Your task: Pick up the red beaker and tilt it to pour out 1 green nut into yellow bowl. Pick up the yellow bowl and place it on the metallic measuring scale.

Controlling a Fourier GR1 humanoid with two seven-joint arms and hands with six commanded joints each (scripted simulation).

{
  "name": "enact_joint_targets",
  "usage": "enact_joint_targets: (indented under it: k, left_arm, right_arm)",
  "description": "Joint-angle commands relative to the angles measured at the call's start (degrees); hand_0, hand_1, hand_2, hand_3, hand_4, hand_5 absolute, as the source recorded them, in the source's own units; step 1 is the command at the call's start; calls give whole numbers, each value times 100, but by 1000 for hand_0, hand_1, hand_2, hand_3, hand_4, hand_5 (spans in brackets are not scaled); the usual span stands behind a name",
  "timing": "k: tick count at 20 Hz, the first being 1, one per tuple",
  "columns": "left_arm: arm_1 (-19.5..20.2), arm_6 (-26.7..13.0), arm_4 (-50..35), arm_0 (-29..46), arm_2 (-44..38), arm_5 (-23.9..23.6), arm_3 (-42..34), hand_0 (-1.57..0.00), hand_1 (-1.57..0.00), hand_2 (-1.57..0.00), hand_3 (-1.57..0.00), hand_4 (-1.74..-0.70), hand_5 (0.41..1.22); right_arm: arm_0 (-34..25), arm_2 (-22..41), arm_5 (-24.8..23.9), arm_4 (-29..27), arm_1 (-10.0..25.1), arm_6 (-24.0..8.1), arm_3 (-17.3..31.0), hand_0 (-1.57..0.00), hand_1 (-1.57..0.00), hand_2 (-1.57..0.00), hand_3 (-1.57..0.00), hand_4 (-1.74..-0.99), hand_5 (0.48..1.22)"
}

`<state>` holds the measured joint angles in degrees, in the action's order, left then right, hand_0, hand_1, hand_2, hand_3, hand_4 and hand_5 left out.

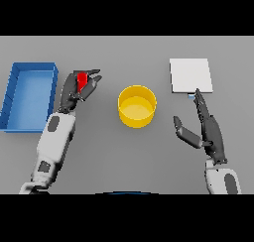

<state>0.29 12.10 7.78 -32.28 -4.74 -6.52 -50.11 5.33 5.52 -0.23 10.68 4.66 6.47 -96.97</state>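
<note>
Gripping the red beaker (82, 80), the left hand (79, 90) sits well to the left of the yellow bowl (137, 106), fingers and thumb curled round the beaker so only a small red patch shows between them. Can't tell the beaker's tilt, too much of it is covered. Can't see any nut either.

Yellow bowl is the landmark: it stands upright on the grey table (124, 156), near the middle, touching nothing. Its inside looks plain yellow, nothing visible in it.

Left of the bowl, past the left hand, lies a blue tray (15, 94), long side running away from the robot, walls up, blue floor showing. The left hand is just beside the tray's right wall, apart from it as far as I can see.

Right of the bowl, and a bit further back, is the scale (191, 75), a flat pale square plate with a small blue mark at its front edge. Nothing on it.

Right hand (211, 132) is to the right of the bowl and well apart from it, in front of the scale. Fingers straight and pointing toward the scale's front edge, fingertips close to that blue mark, thumb spread out toward the bowl. It holds nothing.
</note>
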Motion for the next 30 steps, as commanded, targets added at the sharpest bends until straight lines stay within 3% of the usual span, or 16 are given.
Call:
enact_joint_targets:
  k: [1,3,7,10,16,22,26,29,30]
  left_arm:
    - [16,-53,15,29,59,-69,-182,-1510,-1511,-1512,-1512,-1679,1103]
    - [54,-56,27,-41,131,-184,-326,-1532,-1533,-1533,-1533,-1702,1098]
    - [370,-632,405,-169,643,-177,-902,-1555,-1555,-1556,-1555,-1725,1107]
    - [780,-1038,1022,-284,1343,148,-1077,-1563,-1563,-1563,-1563,-1733,1121]
    - [1053,-1417,1482,-250,2032,323,-1453,-1564,-1565,-1565,-1565,-1734,1112]
    - [1489,-1759,2960,-1117,3319,590,-1059,-1569,-1569,-1569,-1569,-1739,1152]
    - [1631,-1599,3596,-1772,3979,977,-627,-1570,-1570,-1570,-1570,-1740,1193]
    - [1681,-1428,3998,-2181,4499,1376,-367,-1571,-1571,-1571,-1571,-1613,1206]
    - [1735,-1367,4122,-2347,4680,1570,-302,-1571,-1571,-1571,-1571,-1637,1209]
  right_arm:
    - [-58,-14,-30,29,15,-28,15,1,1,1,1,-1263,671]
    - [-52,7,-49,47,-12,-34,-17,1,1,1,1,-1258,669]
    - [-19,61,-93,168,-3,-27,-90,1,1,1,1,-1249,679]
    - [88,151,-146,338,0,-23,-191,1,1,1,1,-1243,691]
    - [126,127,-106,267,2,-176,-243,1,1,1,1,-1248,711]
    - [114,105,-76,226,13,-93,-205,1,1,1,1,-1267,721]
    - [136,161,-70,231,-67,-80,-188,1,1,1,1,-1264,717]
    - [144,120,-69,181,-56,-1,-201,1,1,1,1,-1258,697]
    - [124,112,-106,203,-59,-13,-215,1,1,1,1,-1253,688]
